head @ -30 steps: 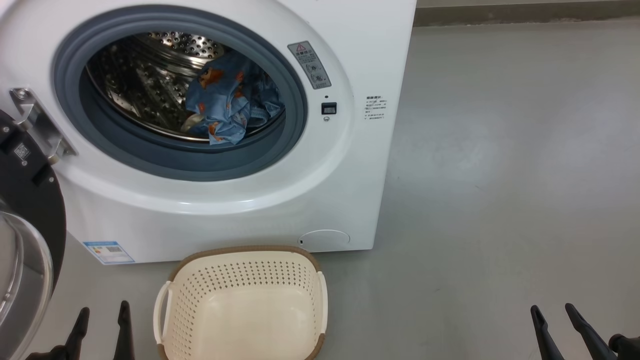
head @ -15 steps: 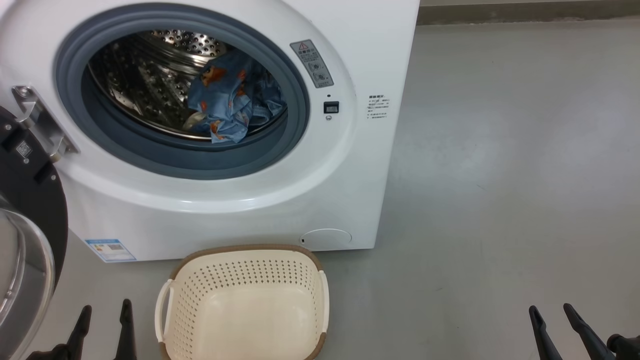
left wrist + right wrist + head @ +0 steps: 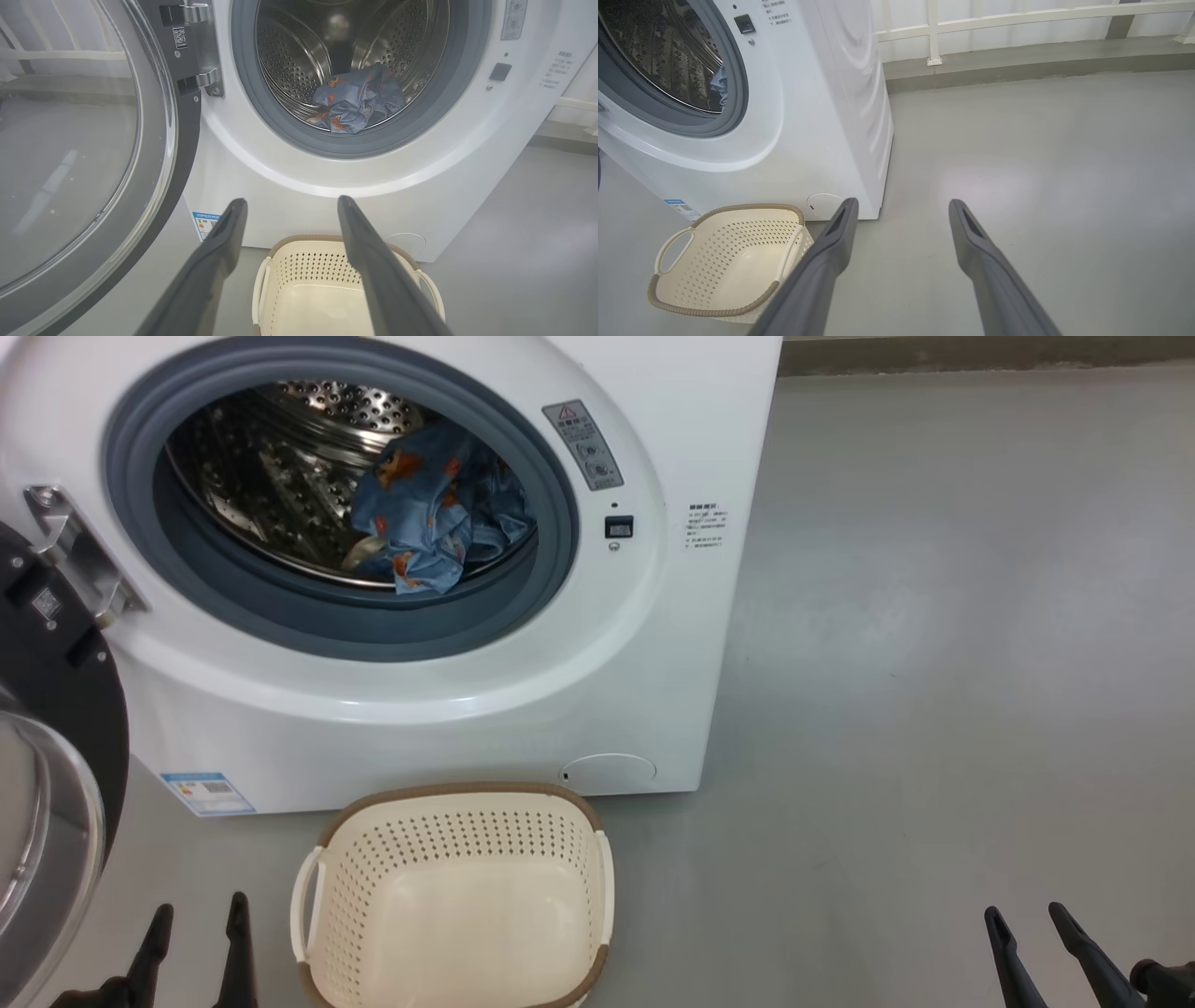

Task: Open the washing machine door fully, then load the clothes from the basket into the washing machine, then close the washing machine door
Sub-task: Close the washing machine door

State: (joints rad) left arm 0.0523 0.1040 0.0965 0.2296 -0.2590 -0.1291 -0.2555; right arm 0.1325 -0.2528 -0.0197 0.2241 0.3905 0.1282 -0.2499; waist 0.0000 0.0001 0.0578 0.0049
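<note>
Steel drum [image 3: 271, 476]: it is open to view inside the washing machine [image 3: 560, 691], and a grey-blue gasket [image 3: 355, 625] goes around its mouth.
Clothes [image 3: 434, 513]: a crumpled bundle of light blue fabric with orange-brown prints lies in the drum, at the right side of the opening and close to the gasket. I cannot tell if it is one piece or two.
Washing machine door [image 3: 65, 709]: it stands swung open at the left of the machine and hangs on a metal hinge [image 3: 75, 555]. It has a black rim and a clear glass bowl.
Basket [image 3: 457, 796]: cream plastic with perforated sides and a brown rim. It stands on the grey floor [image 3: 934, 663] just in front of the machine, below the mouth, and its bare bottom is visible.
Left gripper [image 3: 199, 907]: my two dark fingers are spread wide and hold nothing. It hovers near me, between the door and the basket, and touches neither.
Right gripper [image 3: 1024, 911]: my fingers are spread wide here too, with nothing between them. It hangs over the floor, well apart to the right of the basket and the machine.
Machine front: a blue label sticker [image 3: 207, 793] is low at the left, and a round white flap [image 3: 607, 772] is low at the right, just beyond the far rim of the basket.
Far side: a white railing [image 3: 1017, 18] runs behind the floor in the right wrist view.
</note>
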